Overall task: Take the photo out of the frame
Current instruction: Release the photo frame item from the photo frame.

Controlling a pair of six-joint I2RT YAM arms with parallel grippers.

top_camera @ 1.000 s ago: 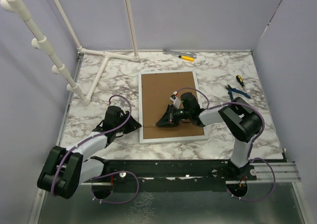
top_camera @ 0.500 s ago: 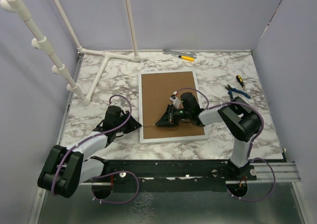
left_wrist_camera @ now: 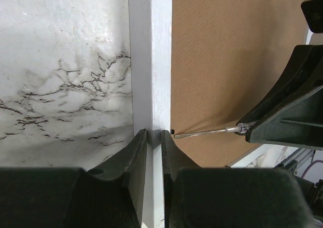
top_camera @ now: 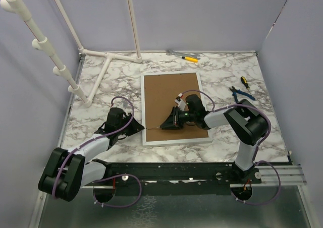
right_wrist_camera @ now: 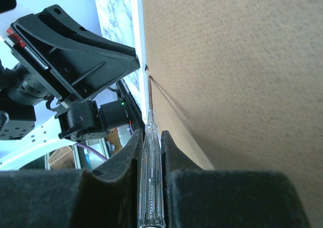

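Left arm stretched low across the table (top_camera: 227, 76), left gripper (left_wrist_camera: 154, 134) nearly closed, apparently pressing on the face-down frame's left rail. Right gripper (right_wrist_camera: 150, 132) clamped a screwdriver (right_wrist_camera: 150, 177), tip at the backing board (top_camera: 166, 92) edge.

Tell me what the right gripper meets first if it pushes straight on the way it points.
The right gripper's screwdriver leads: its tip lies at the frame's white rim, by a dark tab. Just beyond, the left gripper presses on that rim, though depth is unclear.
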